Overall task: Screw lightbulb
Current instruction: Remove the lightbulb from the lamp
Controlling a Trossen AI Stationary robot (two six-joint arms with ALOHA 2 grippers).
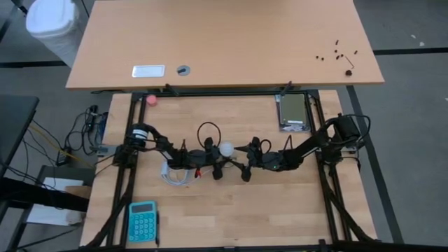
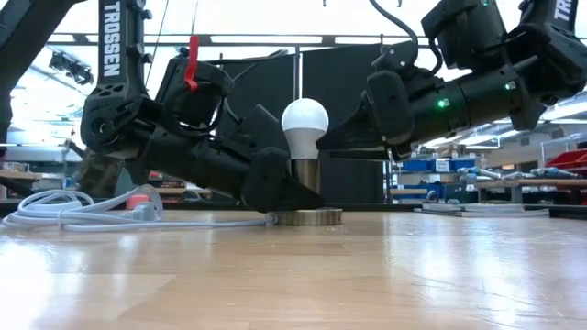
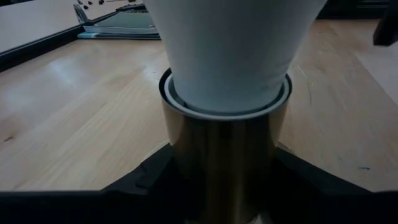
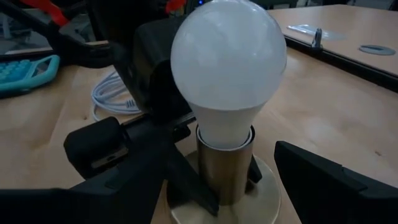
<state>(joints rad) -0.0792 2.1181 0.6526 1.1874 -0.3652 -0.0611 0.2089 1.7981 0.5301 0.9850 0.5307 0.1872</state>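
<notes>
— Standing upright in its brass socket (image 4: 225, 168) mid-bench, the lightbulb (image 4: 228, 68) looks seated. What holds the base?

— Left gripper (image 2: 292, 195), fingers pinching the socket's barrel low down. Right gripper (image 4: 249, 186) waits around the bulb, fingers spread and apart from the glass.

— Risks?

— If the right fingers close off-centre, the bulb may cross-thread or tilt. If the left grip slips, socket and cord (image 2: 64, 209) could spin along.

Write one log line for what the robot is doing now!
bulb: upright in socket | left gripper: around socket | right gripper: open, beside bulb
</notes>
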